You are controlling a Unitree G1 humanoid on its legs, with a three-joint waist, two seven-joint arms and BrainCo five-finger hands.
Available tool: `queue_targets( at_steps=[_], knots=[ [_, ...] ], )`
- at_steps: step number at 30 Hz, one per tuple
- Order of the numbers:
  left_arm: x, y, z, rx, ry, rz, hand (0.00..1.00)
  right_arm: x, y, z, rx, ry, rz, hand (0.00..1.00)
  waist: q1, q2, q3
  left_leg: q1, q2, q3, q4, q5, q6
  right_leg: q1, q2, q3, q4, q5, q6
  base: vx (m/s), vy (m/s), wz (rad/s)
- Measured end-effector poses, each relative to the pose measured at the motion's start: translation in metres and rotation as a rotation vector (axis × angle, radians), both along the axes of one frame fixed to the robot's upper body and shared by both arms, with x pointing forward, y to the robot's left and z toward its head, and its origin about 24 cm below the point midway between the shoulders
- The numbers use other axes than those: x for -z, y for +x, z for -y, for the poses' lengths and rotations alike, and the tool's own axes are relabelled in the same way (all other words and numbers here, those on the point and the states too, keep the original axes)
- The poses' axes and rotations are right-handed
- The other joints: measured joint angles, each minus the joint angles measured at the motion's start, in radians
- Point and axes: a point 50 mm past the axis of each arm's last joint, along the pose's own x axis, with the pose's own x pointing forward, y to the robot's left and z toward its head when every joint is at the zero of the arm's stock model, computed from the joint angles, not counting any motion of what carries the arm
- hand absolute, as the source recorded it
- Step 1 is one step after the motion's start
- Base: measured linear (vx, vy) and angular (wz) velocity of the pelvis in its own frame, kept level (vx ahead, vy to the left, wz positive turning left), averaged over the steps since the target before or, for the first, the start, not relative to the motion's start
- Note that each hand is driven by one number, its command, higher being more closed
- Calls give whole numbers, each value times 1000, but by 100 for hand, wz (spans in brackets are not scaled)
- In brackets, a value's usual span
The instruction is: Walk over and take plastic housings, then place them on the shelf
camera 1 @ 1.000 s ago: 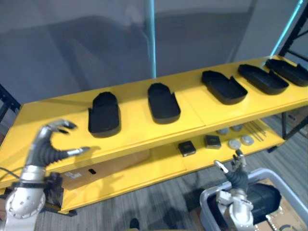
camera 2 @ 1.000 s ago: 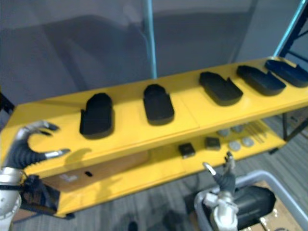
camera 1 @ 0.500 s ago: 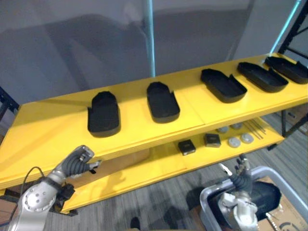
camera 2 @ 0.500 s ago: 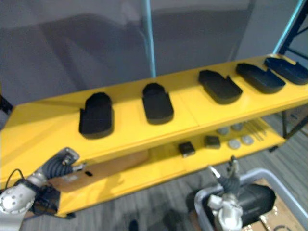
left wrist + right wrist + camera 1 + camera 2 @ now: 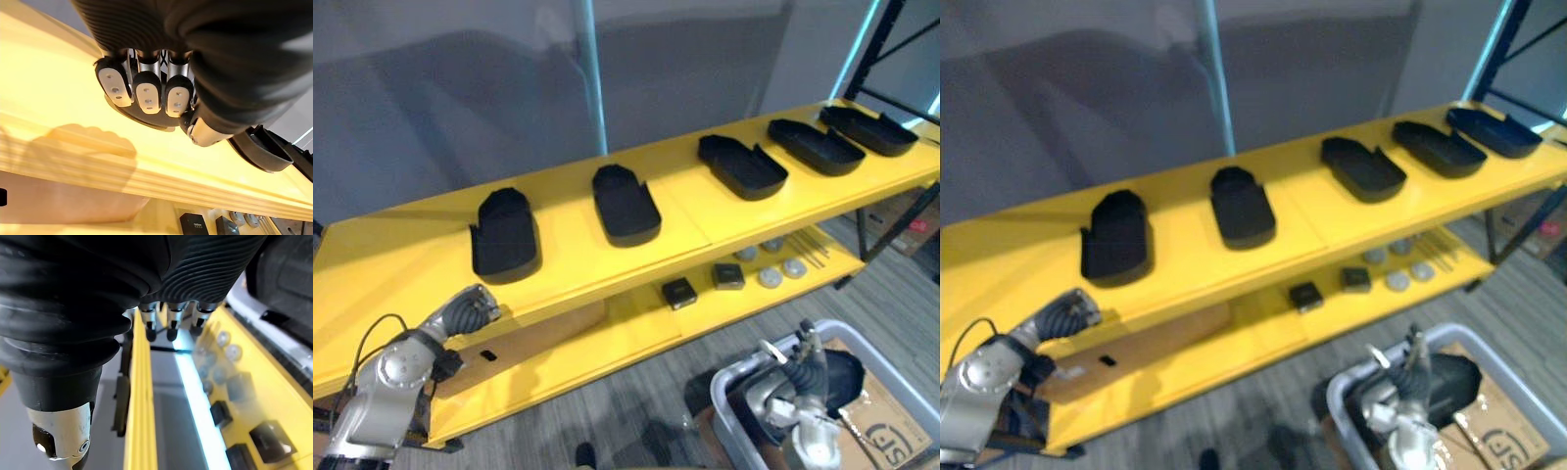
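Several black plastic housings lie in a row on the yellow shelf's (image 5: 568, 266) top board: one at the left (image 5: 504, 233), one mid-left (image 5: 625, 204), one in the middle (image 5: 741, 166), and two at the far right (image 5: 816, 147) (image 5: 867, 130). My left hand (image 5: 470, 311) sits low by the shelf's front edge, below the left housing, its fingers (image 5: 146, 93) curled in with nothing in them. My right hand (image 5: 800, 372) is at the lower right, fingers straight, over a grey bin (image 5: 729, 390) that holds another black housing (image 5: 844, 377).
The lower board carries two small black boxes (image 5: 678, 293) (image 5: 727, 277), grey discs (image 5: 769, 277) and a brown board (image 5: 538, 328). A blue post (image 5: 594, 78) rises behind the shelf. A cardboard box (image 5: 891, 431) lies inside the bin. A dark rack frame (image 5: 891, 39) stands at the far right.
My left hand has dropped from above the shelf's top board to its front edge, and its fingers have curled shut. The camera has shifted, so the whole shelf sits further left.
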Motion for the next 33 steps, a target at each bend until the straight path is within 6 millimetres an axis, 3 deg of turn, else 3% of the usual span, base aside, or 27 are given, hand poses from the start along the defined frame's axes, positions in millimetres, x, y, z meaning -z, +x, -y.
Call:
queue_targets(
  at_steps=[9, 18, 24, 33],
  knots=[
    [22, 9, 2, 4, 6, -88, 100, 1, 1, -3, -31, 3, -5, 0, -17, 1, -2, 2, 3, 29, 0, -1, -2, -11, 2, 41, -17, 21, 2, -12, 7, -10],
    [30, 12, 2, 0, 52, -111, 100, 6, -1, -5, -45, 6, -30, 0, -21, -28, -20, 16, 11, 56, 0, -4, -2, -12, 3, 67, -21, 26, 3, 4, -4, -8],
    [36, 12, 2, 3, 57, -136, 100, 6, -1, -5, -49, 7, -29, 0, -42, -32, -23, 17, 14, 60, 0, -6, -6, -13, 6, 73, -23, 28, 0, -3, -1, -2],
    [35, 18, -5, -44, 75, -107, 100, 6, -2, -5, -49, 7, -30, 0, -46, -33, -23, 20, 20, 74, 0, -4, -6, -12, 12, 84, -42, 43, -1, -3, -4, -4]
  ],
)
